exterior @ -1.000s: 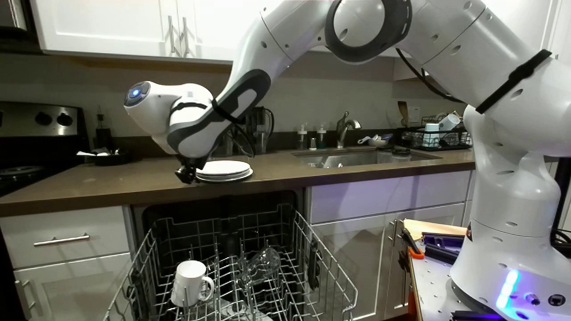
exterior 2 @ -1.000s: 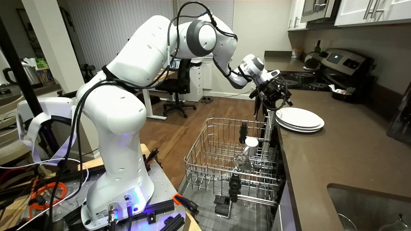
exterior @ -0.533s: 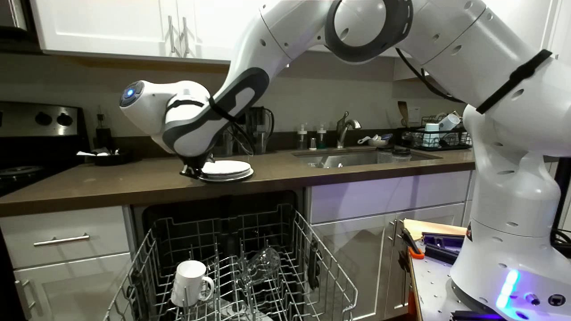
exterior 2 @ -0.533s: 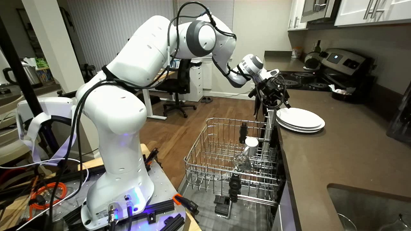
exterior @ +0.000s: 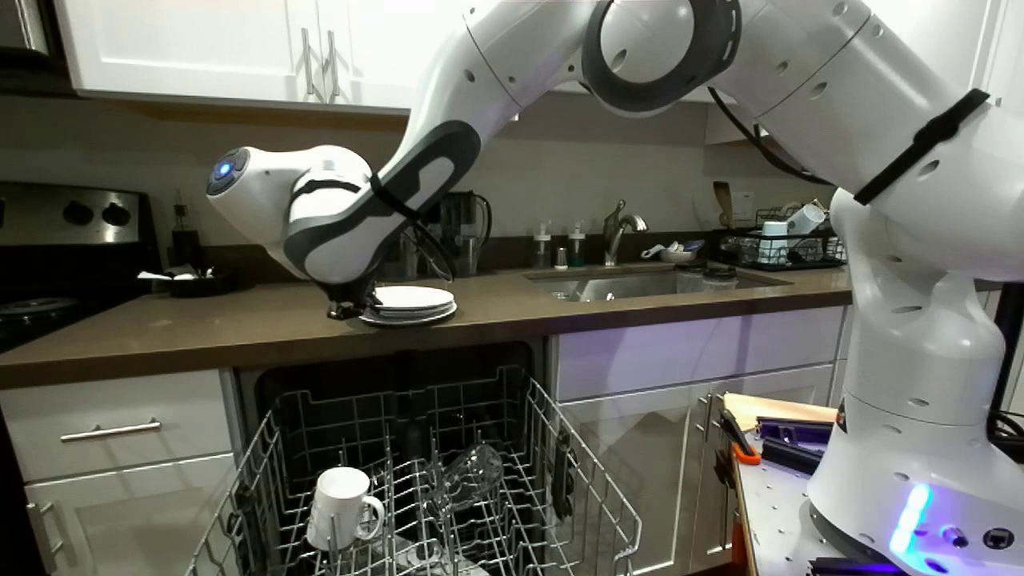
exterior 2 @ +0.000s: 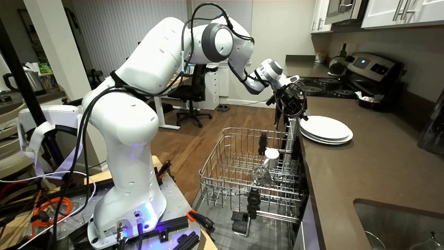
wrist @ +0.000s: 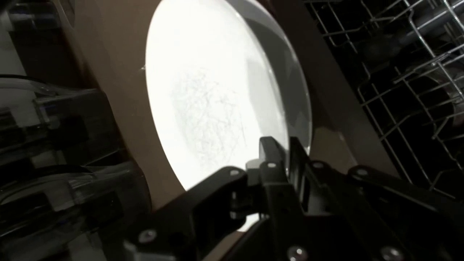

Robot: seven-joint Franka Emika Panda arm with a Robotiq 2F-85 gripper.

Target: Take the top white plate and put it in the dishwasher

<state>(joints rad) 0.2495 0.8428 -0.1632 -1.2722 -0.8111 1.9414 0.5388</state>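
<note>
With the gripper pinching the rim of the top white plate, which lies over the lower plate on the countertop, you appear to stand between grasp and lift; next, raise it clear and carry it toward the dishwasher rack.

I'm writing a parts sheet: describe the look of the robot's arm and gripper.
The arm is white, smooth and rounded, with dark grey bands and black straps. Black cables run along it. A round grey cap at the wrist has a glowing blue dot; a bluish light strip shines on the base. The gripper is black, with slim jointed fingers and silver screws.
</note>
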